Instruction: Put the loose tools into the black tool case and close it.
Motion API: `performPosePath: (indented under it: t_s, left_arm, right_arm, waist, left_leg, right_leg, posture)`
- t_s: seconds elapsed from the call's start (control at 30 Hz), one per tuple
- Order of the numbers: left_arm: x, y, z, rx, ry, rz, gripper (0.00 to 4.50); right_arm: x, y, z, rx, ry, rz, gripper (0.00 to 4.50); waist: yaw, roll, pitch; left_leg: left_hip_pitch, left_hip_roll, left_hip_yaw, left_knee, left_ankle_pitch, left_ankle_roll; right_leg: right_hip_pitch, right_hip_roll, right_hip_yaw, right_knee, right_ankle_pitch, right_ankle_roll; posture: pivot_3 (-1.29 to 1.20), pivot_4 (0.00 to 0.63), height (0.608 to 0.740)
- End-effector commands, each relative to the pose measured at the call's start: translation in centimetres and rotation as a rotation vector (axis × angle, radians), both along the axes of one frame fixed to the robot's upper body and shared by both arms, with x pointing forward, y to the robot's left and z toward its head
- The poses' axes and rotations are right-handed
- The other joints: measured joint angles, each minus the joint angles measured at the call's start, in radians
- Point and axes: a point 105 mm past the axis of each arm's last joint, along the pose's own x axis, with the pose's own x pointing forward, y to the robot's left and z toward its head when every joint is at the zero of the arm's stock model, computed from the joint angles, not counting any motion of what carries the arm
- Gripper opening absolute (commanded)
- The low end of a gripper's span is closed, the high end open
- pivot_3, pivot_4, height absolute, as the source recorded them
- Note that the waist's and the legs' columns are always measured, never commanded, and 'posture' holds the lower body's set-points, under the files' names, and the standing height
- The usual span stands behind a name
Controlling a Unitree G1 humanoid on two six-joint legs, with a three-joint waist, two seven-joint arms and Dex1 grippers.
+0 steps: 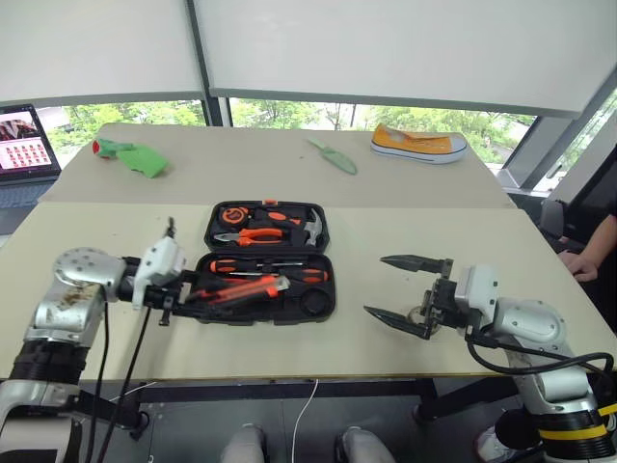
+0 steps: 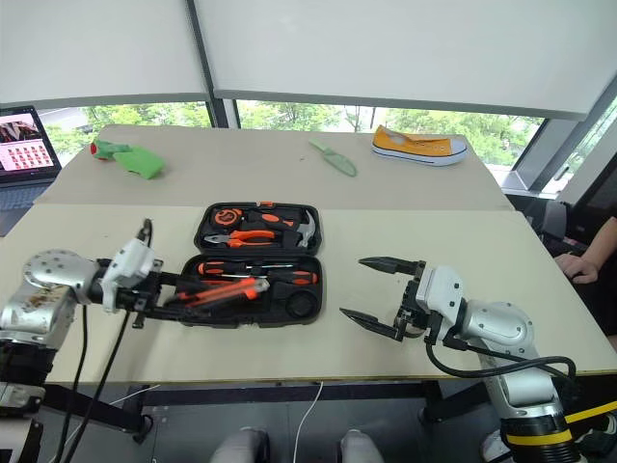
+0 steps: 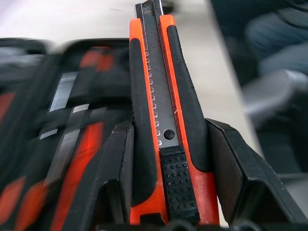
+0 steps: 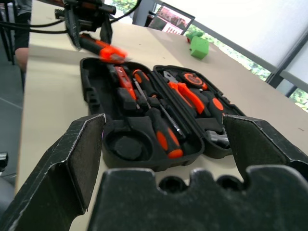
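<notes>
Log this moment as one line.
left gripper: shut on utility knife, over open black tool case | right gripper: open, empty | case: not closed

Head stereo pair: both eyes look forward and down over the table (image 1: 405,338), sharing the open tool case (image 1: 267,260) at centre. Left wrist camera: very close, sighting along the utility knife (image 3: 161,110) toward the case. Right wrist camera: low, near the tabletop, facing the same case from its opposite side.
</notes>
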Motion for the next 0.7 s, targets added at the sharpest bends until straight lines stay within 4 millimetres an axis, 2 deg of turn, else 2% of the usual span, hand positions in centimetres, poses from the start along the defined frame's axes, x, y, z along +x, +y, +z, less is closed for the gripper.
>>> performPosePath:
  t_s: [0.03,0.3,0.5,0.7]
  left_arm:
    - [1.3,-0.2,-0.2,0.092,-0.08,0.018,1.73]
    - [3.4,-0.2,-2.1,0.199,-0.093,0.041,1.73]
    - [3.8,-0.3,-2.1,0.286,-0.124,-0.067,1.73]
    - [4.5,-0.5,-1.9,0.328,-0.144,-0.083,1.73]
  right_arm:
    - [-0.2,0.3,1.2,0.014,-0.052,0.022,4.5]
    - [-0.8,0.4,0.8,0.01,-0.035,0.022,4.5]
    - [-0.9,0.6,0.6,0.01,-0.036,0.016,4.5]
    - [-0.8,0.3,0.5,0.003,-0.036,0.004,4.5]
  waist:
    - [0.002,0.0,0.0]
    - [0.012,0.0,0.0]
    - [0.013,0.0,0.0]
    - [0.013,0.0,0.0]
  left_leg:
    - [0.0,0.0,0.0,0.001,0.0,0.0]
    - [-0.002,-0.001,0.001,0.001,0.0,0.001]
    - [-0.002,-0.001,0.001,0.002,0.0,0.001]
    - [-0.002,-0.001,0.001,0.002,0.0,0.001]
  right_leg:
    - [0.0,0.0,0.0,0.0,0.0,0.001]
    - [0.0,-0.001,0.001,-0.001,0.0,0.001]
    - [0.0,-0.001,0.001,-0.001,0.001,0.001]
    - [0.0,-0.001,0.001,-0.001,0.0,0.001]
  posture:
    - [0.0,0.15,0.74]
    - [0.0,0.15,0.74]
    - [0.0,0.15,0.74]
    - [0.0,0.15,0.74]
